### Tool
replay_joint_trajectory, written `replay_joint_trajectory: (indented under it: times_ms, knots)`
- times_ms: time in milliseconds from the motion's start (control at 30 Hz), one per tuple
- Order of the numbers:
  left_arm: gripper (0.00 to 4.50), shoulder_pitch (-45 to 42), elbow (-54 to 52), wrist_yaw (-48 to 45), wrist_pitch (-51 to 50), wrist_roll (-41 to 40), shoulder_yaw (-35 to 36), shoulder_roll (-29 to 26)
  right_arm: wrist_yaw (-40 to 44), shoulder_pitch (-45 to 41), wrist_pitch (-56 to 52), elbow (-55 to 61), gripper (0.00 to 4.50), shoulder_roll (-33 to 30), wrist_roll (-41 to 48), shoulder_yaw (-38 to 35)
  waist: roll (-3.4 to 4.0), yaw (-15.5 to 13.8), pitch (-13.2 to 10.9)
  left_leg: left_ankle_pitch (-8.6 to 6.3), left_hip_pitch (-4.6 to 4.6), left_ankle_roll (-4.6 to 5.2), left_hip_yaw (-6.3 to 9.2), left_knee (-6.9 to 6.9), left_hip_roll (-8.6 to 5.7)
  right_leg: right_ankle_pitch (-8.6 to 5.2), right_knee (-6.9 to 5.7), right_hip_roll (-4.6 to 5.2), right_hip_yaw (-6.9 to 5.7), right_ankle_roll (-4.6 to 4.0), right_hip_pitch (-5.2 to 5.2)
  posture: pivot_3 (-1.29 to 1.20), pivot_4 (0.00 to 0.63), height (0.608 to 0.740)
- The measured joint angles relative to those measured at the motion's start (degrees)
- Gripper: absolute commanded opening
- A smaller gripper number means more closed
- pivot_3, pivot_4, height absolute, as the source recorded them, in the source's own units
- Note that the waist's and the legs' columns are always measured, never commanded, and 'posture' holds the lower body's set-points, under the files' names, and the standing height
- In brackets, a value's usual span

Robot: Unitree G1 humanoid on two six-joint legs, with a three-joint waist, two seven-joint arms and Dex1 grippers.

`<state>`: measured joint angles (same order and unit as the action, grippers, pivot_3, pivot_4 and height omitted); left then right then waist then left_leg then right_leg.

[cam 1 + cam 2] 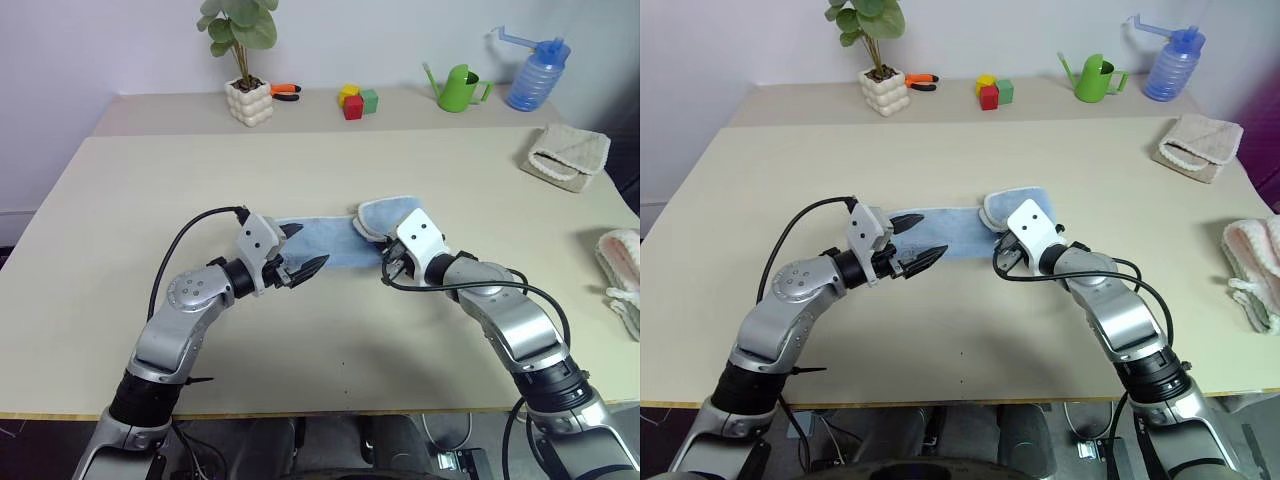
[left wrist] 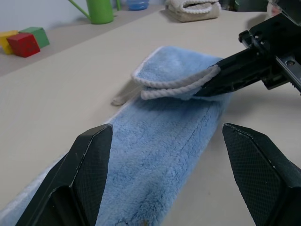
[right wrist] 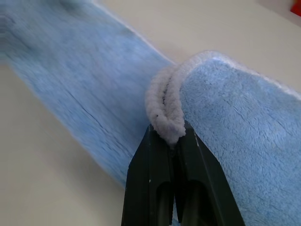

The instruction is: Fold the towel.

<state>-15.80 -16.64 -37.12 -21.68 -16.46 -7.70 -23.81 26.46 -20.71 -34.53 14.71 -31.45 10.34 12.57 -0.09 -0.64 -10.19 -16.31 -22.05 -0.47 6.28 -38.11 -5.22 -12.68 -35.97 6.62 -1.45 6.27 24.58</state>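
On the table (image 1: 120, 330), right end effector (image 3: 170, 141) pinches the towel (image 1: 330, 240) trim; left end effector (image 1: 300, 252), at towel's nine o'clock, gapes wide, empty.

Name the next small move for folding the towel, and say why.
Probably carry the right gripper further along the towel toward the left gripper. It is shut on the doubled whitish trim, and that end is only partly turned over the flat strip, while the left gripper is open over the other end.

Towel (image 1: 330, 240) left end hidden behind left claw (image 1: 297, 252). Far stretch of towel blurred in right wrist view. Pink cloth (image 1: 622, 268) cut off at the picture's right edge.
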Motion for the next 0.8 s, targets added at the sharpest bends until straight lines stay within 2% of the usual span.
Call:
replay_joint_trajectory:
  times_ms: [67, 167, 300, 400, 533, 667, 800]
  knots:
    - [3.8, 0.18, -0.31, 0.05, -0.01, 0.02, 0.0, 0.0, 1.06, -0.01, -0.08, -0.1, 1.41, 0.85, 0.3, -0.05, 0.0, -0.01, 0.0, 0.0, 0.0, 0.0, 0.0, 0.0, 0.0, 0.0, 0.0, 0.0, 0.0, 0.0, 0.0, 0.0, 0.15, 0.732]
    - [3.8, 0.28, -0.35, 0.09, -0.07, 0.03, 0.0, 0.01, 2.17, 0.08, -0.08, 0.31, 2.87, 1.17, 1.39, -1.25, 0.0, -0.06, 0.0, 0.0, -0.01, 0.0, 0.0, 0.0, -0.01, 0.0, 0.0, 0.0, 0.0, 0.0, 0.0, 0.0, 0.15, 0.732]
    - [3.8, 0.28, -0.29, 0.37, -0.12, 0.01, 0.25, 0.07, 5.84, 1.4, 0.49, 4.52, 2.87, 0.76, 5.66, -6.6, 0.0, -0.07, 0.0, 0.0, -0.01, 0.01, 0.02, 0.0, 0.0, 0.0, 0.01, 0.0, -0.01, 0.0, 0.0, 0.0, 0.15, 0.732]
    - [3.8, 0.22, 0.3, 1.64, -0.12, -0.38, 2.15, 0.78, 7.72, 2.09, 0.02, 5.8, 1.9, 1.32, 10.57, -11.21, 0.0, -0.04, 0.0, 0.0, 0.0, 0.0, 0.02, 0.0, 0.0, 0.0, 0.0, -0.01, -0.01, 0.0, 0.0, 0.0, 0.15, 0.732]
    - [3.8, -0.11, 2.47, 3.89, -0.12, -0.56, 6.17, 1.37, 6.28, 0.03, -1.13, 4.19, 0.06, 2.21, 13.03, -16.18, 0.0, 0.04, 0.0, 0.0, 0.01, 0.0, 0.02, 0.01, 0.02, 0.0, -0.01, -0.04, -0.01, 0.0, 0.01, 0.0, 0.15, 0.732]
    - [3.8, 0.37, 4.66, 6.34, -0.97, -1.17, 10.15, 1.38, 3.63, -2.82, 0.75, -2.42, 0.06, 2.16, 7.98, -14.15, 0.0, 0.03, 0.0, 0.0, 0.01, -0.01, 0.02, 0.01, 0.01, 0.0, -0.01, -0.04, -0.01, 0.0, 0.01, 0.0, 0.15, 0.732]
    - [3.8, 4.65, 4.37, 7.79, -4.08, -2.19, 11.97, 1.35, 2.1, -3.82, 5.66, -12.94, 0.06, 4.73, 1.46, -8.56, 0.0, 0.29, 0.0, 0.02, 0.01, -0.03, 0.0, 0.04, 0.01, 0.0, 0.0, -0.03, 0.0, 0.0, 0.03, 0.0, 0.15, 0.732]
